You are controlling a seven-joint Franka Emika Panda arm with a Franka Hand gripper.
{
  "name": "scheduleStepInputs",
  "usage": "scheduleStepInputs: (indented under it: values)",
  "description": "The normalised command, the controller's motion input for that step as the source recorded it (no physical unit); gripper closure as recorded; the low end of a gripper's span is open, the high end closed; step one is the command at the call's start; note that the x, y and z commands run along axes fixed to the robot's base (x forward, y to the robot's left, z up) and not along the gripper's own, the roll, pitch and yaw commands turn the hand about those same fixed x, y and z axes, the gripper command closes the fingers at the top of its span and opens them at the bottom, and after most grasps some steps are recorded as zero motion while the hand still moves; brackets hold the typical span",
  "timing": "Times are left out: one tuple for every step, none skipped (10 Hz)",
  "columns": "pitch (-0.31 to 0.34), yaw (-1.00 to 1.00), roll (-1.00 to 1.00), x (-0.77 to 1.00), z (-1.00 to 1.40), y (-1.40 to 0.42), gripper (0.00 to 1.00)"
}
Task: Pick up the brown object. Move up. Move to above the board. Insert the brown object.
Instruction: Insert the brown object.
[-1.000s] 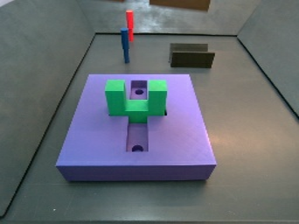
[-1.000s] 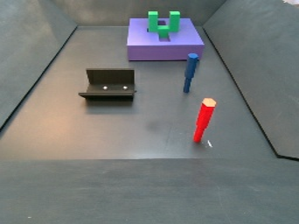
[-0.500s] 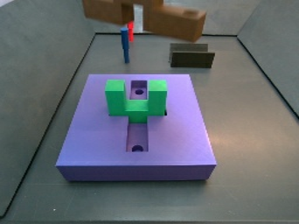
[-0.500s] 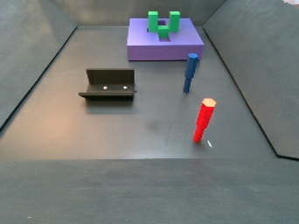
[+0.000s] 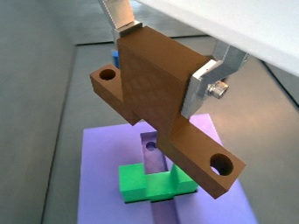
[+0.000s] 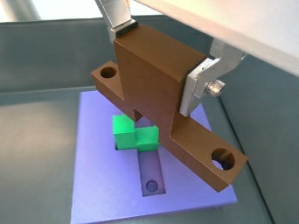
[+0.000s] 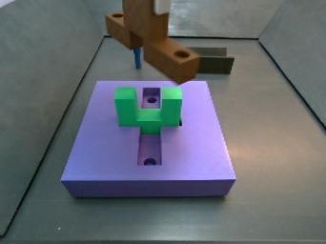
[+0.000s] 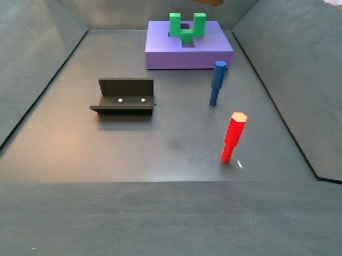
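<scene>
Gripper (image 6: 163,52), brown object (image 7: 155,46) above board (image 7: 192,143)

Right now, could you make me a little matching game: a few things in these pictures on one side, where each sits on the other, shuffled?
Things:
1. brown object
2. green bracket
3. red peg
4. fixture

Places:
A. standing on the purple board, over its groove
B. upright on the grey floor, nearest the camera in a side view
C. held in the pincer, in the air above the board
D. on the floor, apart from the board

Pairs: 1-C, 2-A, 3-B, 4-D
</scene>
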Motion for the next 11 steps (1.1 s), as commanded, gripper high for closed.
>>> scheduleStepInputs:
  values:
    - [0.0,-1.0,0.0,0.0,-0.33,-0.16,1.0]
    - [-0.09,-0.98,-0.05,0.0,-0.27,-0.13,1.0]
    - [-0.126,-0.95,-0.13,0.0,-0.15,-0.09,1.0]
    - [-0.156,-0.93,-0.15,0.0,-0.15,-0.1,1.0]
    - [-0.159,-0.92,-0.11,0.0,-0.21,-0.15,1.0]
    - [-0.141,-0.91,-0.08,0.0,-0.21,-0.19,1.0]
    - [-0.131,-0.9,-0.05,0.0,-0.24,-0.22,1.0]
    - [-0.101,-0.87,-0.01,0.0,-0.26,-0.26,1.0]
    - [-0.004,-0.57,0.0,0.45,-0.32,-0.28,1.0]
    - [0.0,-0.59,0.08,0.4,-0.32,-0.23,1.0]
    - [0.019,-0.51,0.06,0.1,-0.15,-0.04,1.0]
